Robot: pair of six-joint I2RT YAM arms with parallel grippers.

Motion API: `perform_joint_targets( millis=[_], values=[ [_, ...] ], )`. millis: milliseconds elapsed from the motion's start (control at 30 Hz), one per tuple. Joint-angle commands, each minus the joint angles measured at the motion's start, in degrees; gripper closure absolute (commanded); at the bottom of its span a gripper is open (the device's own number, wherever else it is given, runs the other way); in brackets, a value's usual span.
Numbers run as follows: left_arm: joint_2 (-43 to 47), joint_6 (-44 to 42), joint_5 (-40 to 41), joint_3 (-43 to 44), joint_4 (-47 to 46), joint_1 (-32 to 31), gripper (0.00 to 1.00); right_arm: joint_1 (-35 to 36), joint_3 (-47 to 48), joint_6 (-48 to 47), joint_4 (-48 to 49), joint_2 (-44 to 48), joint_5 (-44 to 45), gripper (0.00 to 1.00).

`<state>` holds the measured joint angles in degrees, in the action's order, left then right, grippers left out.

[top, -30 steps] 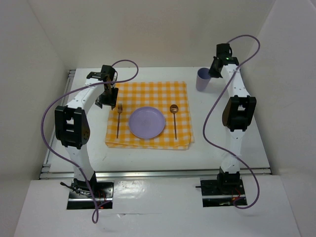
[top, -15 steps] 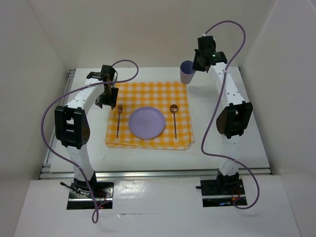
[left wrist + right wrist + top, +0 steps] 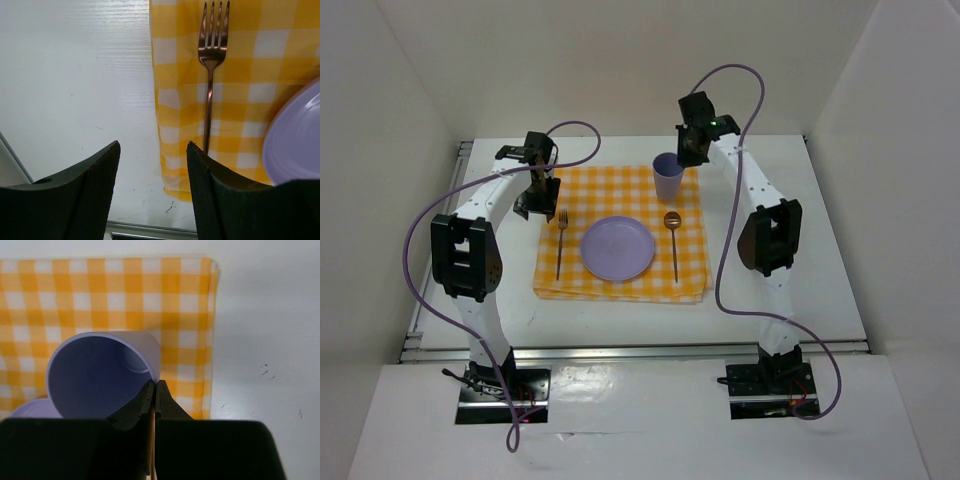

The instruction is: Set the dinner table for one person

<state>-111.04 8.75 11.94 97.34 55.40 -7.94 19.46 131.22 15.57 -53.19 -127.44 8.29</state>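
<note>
The white dinner table (image 3: 790, 260) carries a yellow-and-white checked cloth (image 3: 610, 180). On it lie a purple plate (image 3: 617, 248), a copper fork (image 3: 560, 243) to its left and a copper spoon (image 3: 673, 240) to its right. My right gripper (image 3: 686, 152) is shut on the rim of a purple cup (image 3: 667, 176), held over the cloth's far right corner; the cup also shows in the right wrist view (image 3: 102, 375). My left gripper (image 3: 535, 195) is open and empty beside the cloth's left edge, near the fork (image 3: 210, 65).
Silver rails (image 3: 620, 350) run along the table's near and left edges. White walls enclose the back and both sides. The purple cables loop above both arms.
My right gripper has carried the purple cup leftward from the far right of the table to above the cloth's far right corner. The left arm has not moved.
</note>
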Motion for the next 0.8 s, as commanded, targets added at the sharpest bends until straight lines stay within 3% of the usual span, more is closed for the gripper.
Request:
perform_joint_targets(
  millis=[0, 300, 367, 500, 600, 633, 767],
  values=[
    [1.8, -1.0, -1.2, 0.0, 0.4, 0.4, 0.37, -0.1, 0.1, 0.2, 1.9, -2.0, -0.4, 1.00],
    [1.8, -1.0, -1.2, 0.0, 0.4, 0.4, 0.37, -0.1, 1.4, 0.2, 2.0, -5.6, -1.0, 0.99],
    [1.8, -1.0, -1.2, 0.0, 0.4, 0.4, 0.37, -0.1, 0.9, 0.2, 2.0, -5.1, -0.5, 0.88],
    [1.8, -1.0, -1.2, 0.0, 0.4, 0.4, 0.37, -0.6, 0.4, 0.2, 2.7, -2.6, -0.5, 0.39],
    [1.8, -1.0, -1.2, 0.0, 0.4, 0.4, 0.37, -0.7, 2.5, 0.2, 2.7, -0.5, -0.5, 0.19],
    [1.8, -1.0, -1.2, 0.0, 0.4, 0.4, 0.37, -0.7, 3.2, 0.2, 2.7, 0.4, 0.0, 0.03],
    [2.4, -1.0, -0.7, 0.0, 0.4, 0.4, 0.37, -1.9, 3.6, 2.3, 3.4, 8.1, 5.1, 0.00]
  ],
)
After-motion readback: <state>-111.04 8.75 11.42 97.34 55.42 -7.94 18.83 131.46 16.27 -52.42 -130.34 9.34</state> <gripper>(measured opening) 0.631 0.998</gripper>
